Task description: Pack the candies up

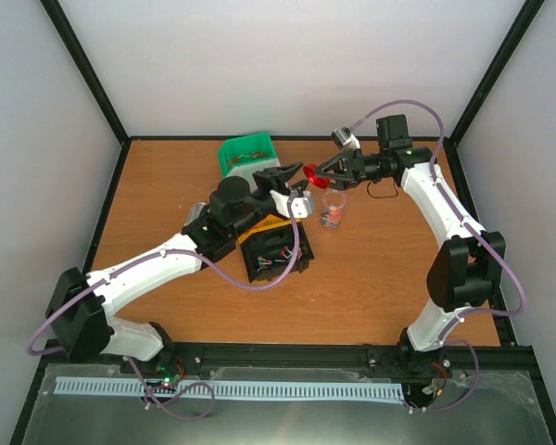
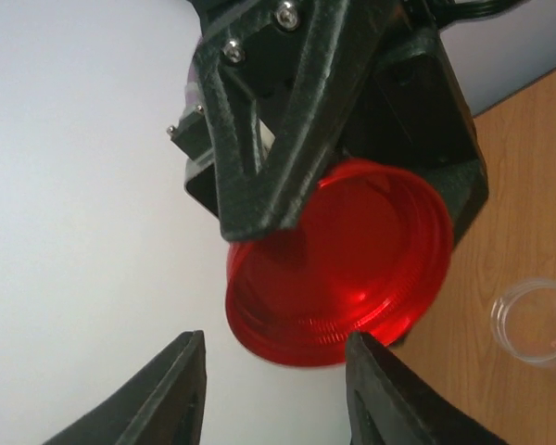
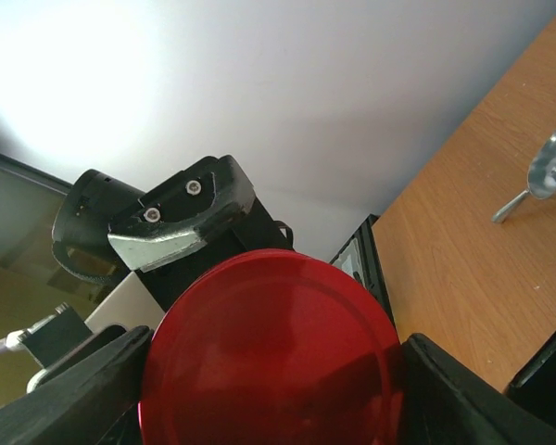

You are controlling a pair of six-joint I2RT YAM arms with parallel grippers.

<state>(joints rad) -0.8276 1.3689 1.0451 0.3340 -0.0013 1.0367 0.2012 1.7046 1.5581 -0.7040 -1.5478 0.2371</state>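
Observation:
Small mixed-colour candies point(image 1: 330, 220) lie at the bottom of a clear jar point(image 1: 333, 209) near the table's middle. More candies point(image 1: 274, 260) lie in a black bin point(image 1: 259, 271). My right gripper point(image 1: 317, 173) is shut on a round red lid point(image 1: 311, 178) and holds it in the air above and left of the jar. In the right wrist view the lid point(image 3: 269, 352) fills the gap between the fingers. My left gripper point(image 1: 295, 174) is open and empty, its tips just short of the lid point(image 2: 338, 264). The jar's rim point(image 2: 535, 320) shows at the right of the left wrist view.
A green bin point(image 1: 247, 155) with brownish contents stands at the back, left of centre. A yellow-orange edge point(image 1: 271, 222) shows under my left wrist. A metal scoop point(image 3: 549, 174) lies on the table at the right of the right wrist view.

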